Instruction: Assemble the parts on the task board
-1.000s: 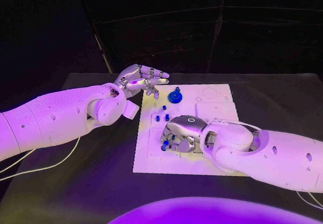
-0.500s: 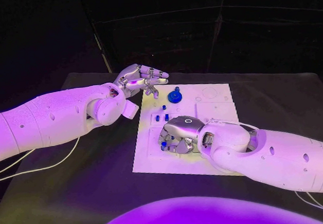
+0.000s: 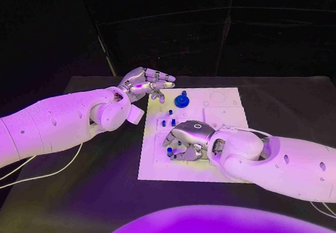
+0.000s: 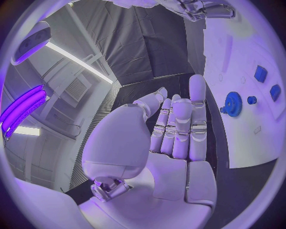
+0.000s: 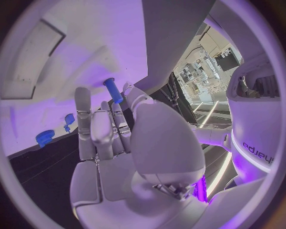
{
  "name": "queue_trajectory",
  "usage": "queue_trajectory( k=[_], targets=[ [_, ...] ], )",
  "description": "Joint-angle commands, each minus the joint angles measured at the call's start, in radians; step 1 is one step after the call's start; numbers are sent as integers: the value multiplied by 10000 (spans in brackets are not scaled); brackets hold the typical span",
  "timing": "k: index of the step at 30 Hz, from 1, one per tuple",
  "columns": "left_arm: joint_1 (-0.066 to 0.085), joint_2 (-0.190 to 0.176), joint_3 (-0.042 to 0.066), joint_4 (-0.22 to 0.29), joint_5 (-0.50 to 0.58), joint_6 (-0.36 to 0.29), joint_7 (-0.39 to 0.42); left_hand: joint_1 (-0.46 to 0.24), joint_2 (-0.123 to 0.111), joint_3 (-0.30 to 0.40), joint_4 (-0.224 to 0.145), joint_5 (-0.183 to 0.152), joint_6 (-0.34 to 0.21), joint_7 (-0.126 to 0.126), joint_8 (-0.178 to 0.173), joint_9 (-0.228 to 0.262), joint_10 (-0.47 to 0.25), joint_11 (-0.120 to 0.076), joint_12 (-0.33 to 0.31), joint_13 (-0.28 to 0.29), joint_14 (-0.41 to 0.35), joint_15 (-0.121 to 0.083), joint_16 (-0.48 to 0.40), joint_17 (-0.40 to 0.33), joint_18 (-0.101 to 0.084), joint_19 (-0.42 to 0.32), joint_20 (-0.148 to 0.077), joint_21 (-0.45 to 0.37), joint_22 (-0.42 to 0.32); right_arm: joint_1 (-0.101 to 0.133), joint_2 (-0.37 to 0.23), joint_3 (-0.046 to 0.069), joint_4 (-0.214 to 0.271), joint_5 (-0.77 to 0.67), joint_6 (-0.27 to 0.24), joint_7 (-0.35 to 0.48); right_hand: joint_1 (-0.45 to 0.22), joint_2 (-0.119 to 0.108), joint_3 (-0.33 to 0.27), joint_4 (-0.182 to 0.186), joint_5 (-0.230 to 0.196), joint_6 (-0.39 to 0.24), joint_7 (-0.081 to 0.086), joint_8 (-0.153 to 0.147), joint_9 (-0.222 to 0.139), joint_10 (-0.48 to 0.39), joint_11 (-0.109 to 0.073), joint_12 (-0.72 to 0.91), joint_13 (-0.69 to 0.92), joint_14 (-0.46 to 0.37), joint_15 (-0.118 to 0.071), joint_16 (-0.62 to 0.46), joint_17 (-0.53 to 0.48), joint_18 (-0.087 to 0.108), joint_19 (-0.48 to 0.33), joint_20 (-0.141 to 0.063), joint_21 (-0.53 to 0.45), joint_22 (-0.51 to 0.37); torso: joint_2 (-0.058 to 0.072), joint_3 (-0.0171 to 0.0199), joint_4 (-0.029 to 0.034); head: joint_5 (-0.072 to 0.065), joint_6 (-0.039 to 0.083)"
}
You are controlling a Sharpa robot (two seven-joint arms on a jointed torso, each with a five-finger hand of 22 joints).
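While the desk (image 3: 87, 170) carries the task board (image 3: 160, 165) mid-frame, my left hand (image 3: 146, 83) hovers empty, fingers loose, at its upper-left corner. My right hand (image 3: 189, 141) is open around a small blue peg (image 5: 112, 90) over the board's centre. Looks light, stiff, slick; I'd grip its shaft.

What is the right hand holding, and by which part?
The right hand holds nothing, its fingers open around a small blue peg; the left hand holds nothing.
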Motion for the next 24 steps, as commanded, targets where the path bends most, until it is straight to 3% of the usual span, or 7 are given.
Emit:
queue_trajectory(
  k=[1, 5, 10, 16, 17, 20, 24],
  targets=[
    [14, -17, 7, 17, 45, 98, 12, -92, 2, -49, -10, 25, 31, 11, 56, -2, -4, 28, 36, -8, -67, 27, 15, -10, 131, -52, -6, -39, -17, 4, -267, 3, 382, 100, -1087, 334, -41, 52, -165, -12, 58, -128, -3, -2, 14, -146, 13, 119, 23, -58, -9, -39, -63, 129, -43, 0, -58, -76, 0, 12, -6, -12, 1],
    [13, -29, 7, 10, 45, 102, 6, -92, 2, -49, -10, 25, 31, 11, 56, -2, -4, 28, 36, -8, -67, 27, 15, -10, 131, -52, -6, -39, -17, 5, -803, 11, 928, 453, -1524, 433, -25, 106, -379, -20, 99, -106, -10, 25, 31, -29, -16, 401, 64, 14, -36, 33, 7, 113, 66, -15, -31, -5, -18, 3, -20, -52, 28],
    [13, -40, 6, 12, 45, 100, 3, -92, 2, -49, -10, 25, 31, 11, 56, -2, -4, 28, 36, -8, -67, 27, 15, -10, 131, -52, -6, -39, -17, 241, -1801, 77, 1511, 2308, -1699, 240, -139, 280, -622, 90, 124, 295, -41, 163, 92, 932, -149, 1178, 228, 135, -133, 171, 159, 96, 239, -88, 33, 118, -31, -13, -1, -288, 115],
    [13, -84, 5, 16, 45, 73, -7, -92, 2, -49, -10, 25, 31, 11, 56, -2, -4, 28, 36, -8, -67, 27, 15, -10, 131, -52, -6, -39, -17, 697, -3372, 155, 1971, 4077, -1923, -211, -378, 181, -1036, 262, 414, 707, -406, 390, 138, 3126, -695, 3013, 1096, 387, -556, 683, 841, -67, 938, -447, 614, 1126, -72, -23, -61, -557, 204],
    [13, -89, 4, 17, 46, 70, -10, -92, 2, -49, -10, 25, 31, 11, 56, -2, -4, 28, 36, -8, -67, 27, 15, -10, 131, -52, -6, -39, -17, 731, -3575, 159, 2024, 4197, -1944, -269, -375, 249, -1232, 330, 518, 729, -509, 568, 161, 2705, -837, 3909, 1789, 445, -717, 775, 898, -138, 1154, -665, 794, 1375, -82, -25, -78, -605, 216],
    [13, -96, 4, 26, 46, 65, -11, -104, 6, -70, -3, 25, 22, 19, 58, -4, -14, 33, 47, -9, -75, 31, 18, -29, 130, -49, -5, -47, -26, 781, -3950, 164, 2112, 4376, -1954, -425, -401, 338, -1538, 459, 518, 653, -608, 844, 186, 2362, -780, 5703, 3098, 430, -781, 731, 759, -178, 1323, -678, 967, 1718, -117, -42, -110, -788, 195],
    [13, -117, 4, 54, 46, 57, -10, -104, 6, -70, -3, 25, 22, 19, 58, -4, -14, 33, 47, -9, -75, 31, 18, -29, 130, -49, -5, -47, -26, 819, -4452, 164, 2206, 4517, -1643, -857, -802, 543, -1903, 987, 1734, 518, -589, 1212, 217, 2255, -870, 8287, 5496, 564, -734, 1201, 1376, -276, 1606, -679, 1257, 2245, -177, -77, -184, -971, 221]
  ],
)
